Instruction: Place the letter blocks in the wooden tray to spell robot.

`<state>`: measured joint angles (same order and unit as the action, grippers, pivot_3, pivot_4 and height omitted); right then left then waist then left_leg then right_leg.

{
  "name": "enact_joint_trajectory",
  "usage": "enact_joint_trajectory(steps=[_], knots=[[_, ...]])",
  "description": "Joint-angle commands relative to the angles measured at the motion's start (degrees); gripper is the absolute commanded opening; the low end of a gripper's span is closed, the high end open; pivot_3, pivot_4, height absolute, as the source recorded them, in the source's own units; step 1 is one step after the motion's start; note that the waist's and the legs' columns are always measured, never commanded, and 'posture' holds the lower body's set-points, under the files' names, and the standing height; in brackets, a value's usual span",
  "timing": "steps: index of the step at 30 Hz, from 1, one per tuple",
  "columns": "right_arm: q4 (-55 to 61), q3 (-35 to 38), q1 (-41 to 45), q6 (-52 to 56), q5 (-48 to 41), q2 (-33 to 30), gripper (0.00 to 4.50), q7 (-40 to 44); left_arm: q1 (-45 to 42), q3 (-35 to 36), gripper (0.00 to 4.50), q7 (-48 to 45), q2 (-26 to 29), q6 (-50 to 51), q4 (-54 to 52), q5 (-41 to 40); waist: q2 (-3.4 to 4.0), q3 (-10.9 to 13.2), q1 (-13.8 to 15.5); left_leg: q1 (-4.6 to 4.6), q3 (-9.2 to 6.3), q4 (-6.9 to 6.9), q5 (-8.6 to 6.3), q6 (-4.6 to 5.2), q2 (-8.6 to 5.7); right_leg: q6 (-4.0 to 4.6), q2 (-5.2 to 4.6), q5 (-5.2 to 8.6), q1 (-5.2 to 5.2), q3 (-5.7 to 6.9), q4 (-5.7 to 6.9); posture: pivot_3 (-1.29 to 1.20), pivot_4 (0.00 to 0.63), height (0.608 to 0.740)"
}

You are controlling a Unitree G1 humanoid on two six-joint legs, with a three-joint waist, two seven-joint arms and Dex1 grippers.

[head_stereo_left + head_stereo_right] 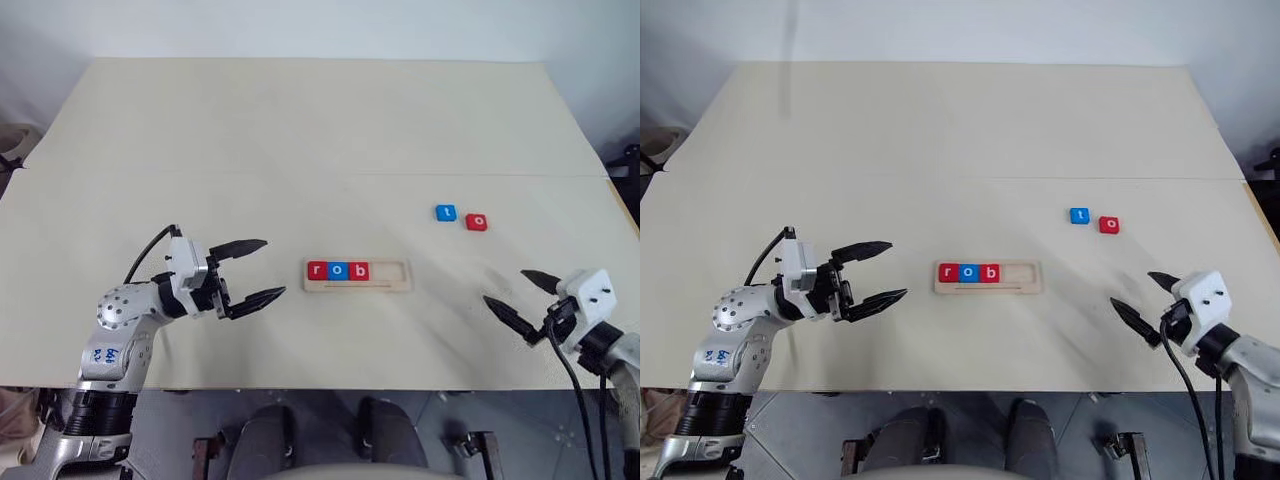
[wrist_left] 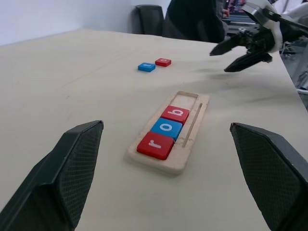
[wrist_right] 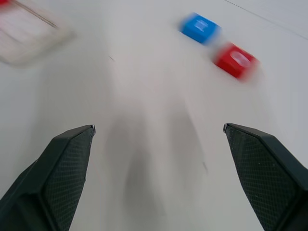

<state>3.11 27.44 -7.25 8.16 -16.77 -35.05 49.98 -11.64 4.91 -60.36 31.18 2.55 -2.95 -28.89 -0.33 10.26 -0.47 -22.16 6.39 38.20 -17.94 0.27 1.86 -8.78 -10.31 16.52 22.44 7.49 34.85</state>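
My pale wooden tray holds red r, blue o, red b; both my left pincer and right pincer gape empty

The left gripper hung level with jaws apart, aimed inward; the right gripper likewise gaped, empty, angled toward it.

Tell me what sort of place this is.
Probably a robot lab or test room: a plain beige table carries only a wooden tray with letter blocks, and the left wrist view shows a dark office chair beyond the table's far edge.
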Motion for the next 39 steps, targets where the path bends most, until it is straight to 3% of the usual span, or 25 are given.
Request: enact_joint_trajectory(steps=[1,4,7,19,39], knots=[[3.5,1.1,0.5,-1.3,-2.1,1.5,4.48,-3.6,-1.2,0.1,4.5,-1.2,0.1,-0.7,0.5,-0.1,0.01,0.0,-0.1,0.01,0.0,-0.01,0.0,0.0,0.0,0.0,0.0,0.0,0.0,0.0,0.01,0.0,0.15,0.74],[4.8,-0.9,2.5,4.6,-4.7,-0.2,4.48,-3.1,-1.7,0.1,4.5,-1.3,0.0,-0.6,0.5,0.0,0.01,0.0,0.0,0.0,0.0,0.01,0.0,0.0,-0.01,0.0,-0.01,0.0,0.0,-0.02,0.0,0.0,0.15,0.74],[3.2,-1.8,12.1,16.5,-7.8,-1.3,4.48,-9.0,-1.7,-0.1,4.5,-1.0,0.0,-0.6,0.1,0.2,0.01,0.0,0.0,-0.01,-0.03,0.07,0.0,0.01,0.0,0.01,-0.01,0.0,0.0,-0.03,0.04,0.0,0.15,0.74],[-12.3,-16.8,38.6,34.8,1.0,-5.6,4.48,-17.2,0.8,0.7,4.5,1.4,-0.6,-1.4,-2.7,1.0,0.03,0.0,0.3,-0.2,-0.05,0.05,-0.01,0.01,-0.02,0.03,-0.03,0.0,0.1,0.08,-0.04,0.0,0.15,0.74],[-15.0,-17.0,41.8,37.7,3.8,-4.8,4.48,-21.1,2.8,0.3,4.5,3.4,-0.9,-1.3,-5.0,0.9,0.03,0.0,0.3,-0.19,-0.03,0.06,0.0,0.01,-0.01,0.02,-0.02,0.0,0.1,0.08,-0.02,0.0,0.15,0.74]])
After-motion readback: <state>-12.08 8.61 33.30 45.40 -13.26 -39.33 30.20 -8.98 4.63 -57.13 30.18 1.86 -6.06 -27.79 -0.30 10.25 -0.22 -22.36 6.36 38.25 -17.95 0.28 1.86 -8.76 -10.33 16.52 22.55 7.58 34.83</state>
